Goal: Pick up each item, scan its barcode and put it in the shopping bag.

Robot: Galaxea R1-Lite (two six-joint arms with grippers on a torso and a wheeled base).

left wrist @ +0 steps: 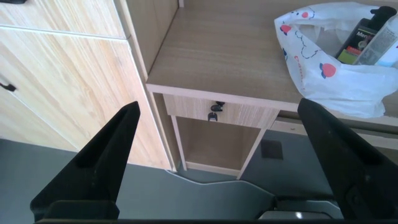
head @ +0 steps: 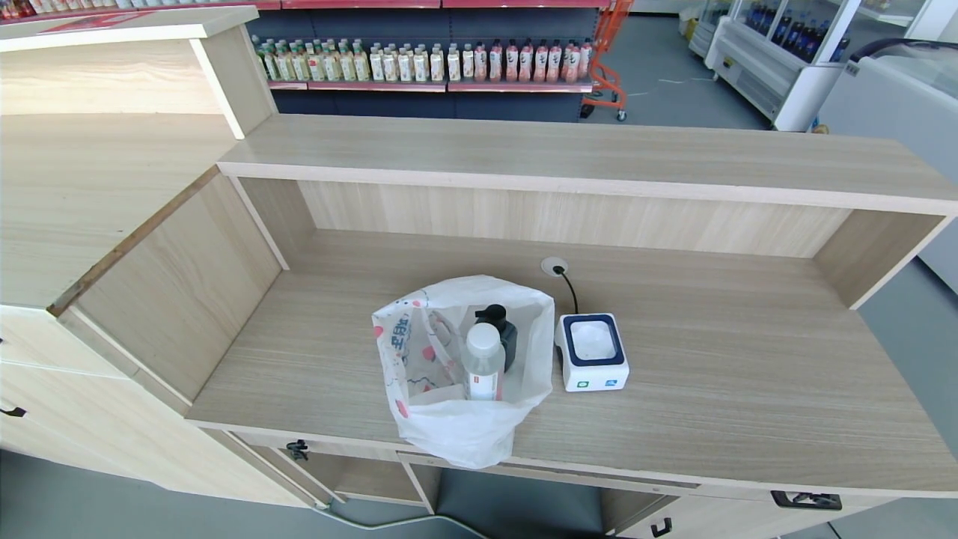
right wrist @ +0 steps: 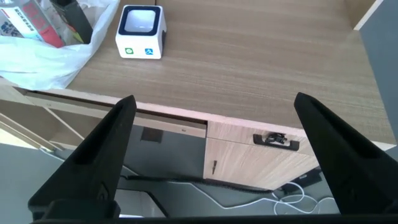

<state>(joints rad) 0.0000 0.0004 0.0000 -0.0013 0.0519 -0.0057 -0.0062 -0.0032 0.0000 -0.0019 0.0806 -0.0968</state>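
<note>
A white plastic shopping bag (head: 456, 419) with a cartoon print stands open near the counter's front edge. Inside it stand a clear bottle with a white cap (head: 483, 362) and a dark bottle with a black pump top (head: 500, 329). Right of the bag sits the white barcode scanner (head: 593, 352) with a blue-framed window, also the scanner (right wrist: 140, 31) in the right wrist view. My left gripper (left wrist: 217, 155) hangs open above the level of the counter's front edge, left of the bag (left wrist: 336, 74). My right gripper (right wrist: 211, 155) is open too, held in front of the counter, above the height of its top, nothing between its fingers.
The wooden counter (head: 748, 389) has a raised back shelf (head: 569, 157) and a side wall on the left. A cable runs from the scanner to a grommet (head: 554, 266). Drawers with latches (right wrist: 273, 139) sit under the front edge. Store shelves with bottles stand behind.
</note>
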